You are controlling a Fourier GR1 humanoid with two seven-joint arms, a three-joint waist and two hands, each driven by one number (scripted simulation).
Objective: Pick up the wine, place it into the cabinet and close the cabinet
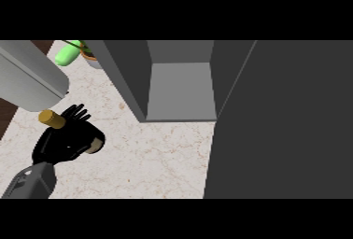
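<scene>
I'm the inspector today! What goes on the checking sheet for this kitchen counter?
Surface: pale marbled counter.
Job's things: wine bottle, gold top showing at the left hand; cabinet open, nothing seen inside; dark grey panel on its right, likely its door.
Clutter: green object and pot at the far left; big grey shape nearby, cannot tell what.
Hands: left hand at the bottle, grip unclear; right hand not in view.
Cables: nothing seen.
Surroundings: dark floor past the counter's left edge.
</scene>
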